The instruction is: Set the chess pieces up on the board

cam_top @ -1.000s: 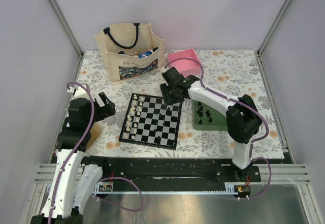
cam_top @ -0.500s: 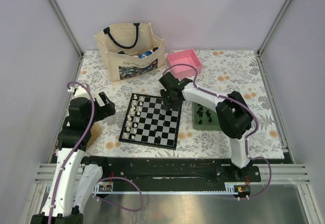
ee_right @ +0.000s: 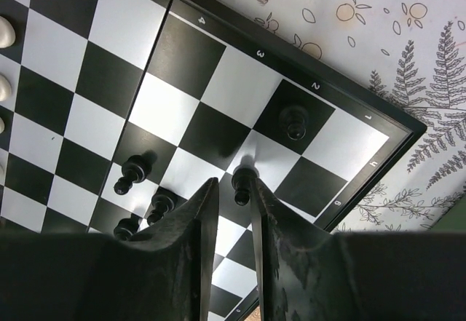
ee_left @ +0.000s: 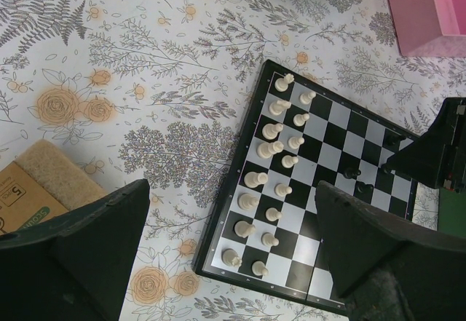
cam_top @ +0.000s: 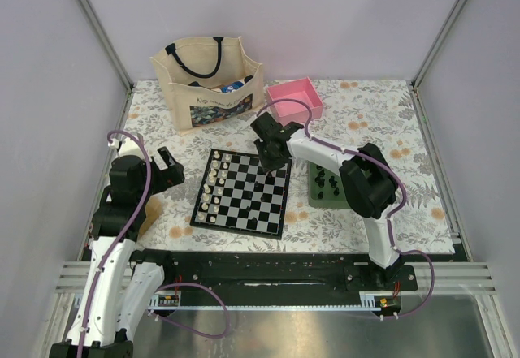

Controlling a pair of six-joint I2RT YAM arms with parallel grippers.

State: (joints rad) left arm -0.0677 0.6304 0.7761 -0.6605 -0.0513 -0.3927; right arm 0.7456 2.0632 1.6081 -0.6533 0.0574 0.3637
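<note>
The right gripper (ee_right: 233, 185) has its part-open jaws at a black piece (ee_right: 242, 178) standing on the board (ee_right: 196, 52) near the far right corner (the left gripper (ee_left: 233, 190) is hanging wide open, empty).

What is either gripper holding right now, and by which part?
Left gripper: nothing. Right gripper flanks the head of a tiny black plastic pawn standing on the checkered board; a firm grip cannot be told.
</note>
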